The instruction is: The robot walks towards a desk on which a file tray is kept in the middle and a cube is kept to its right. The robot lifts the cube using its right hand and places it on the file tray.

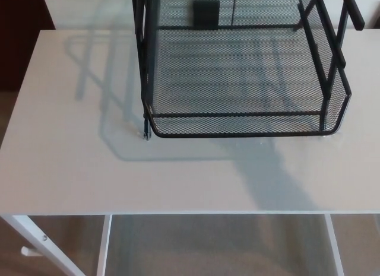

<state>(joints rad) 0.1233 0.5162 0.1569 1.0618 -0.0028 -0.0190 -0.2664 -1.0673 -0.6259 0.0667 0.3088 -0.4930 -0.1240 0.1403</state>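
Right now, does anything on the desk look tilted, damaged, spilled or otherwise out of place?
Nothing stands out. The wire tray sits flat and square on the desk and looks undamaged. A dark block rests near its back. Nothing is spilled.

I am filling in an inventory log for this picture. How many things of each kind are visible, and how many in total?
White desk: 1
Black mesh file tray: 1
Small dark block, seen through the tray's mesh: 1
Total: 3
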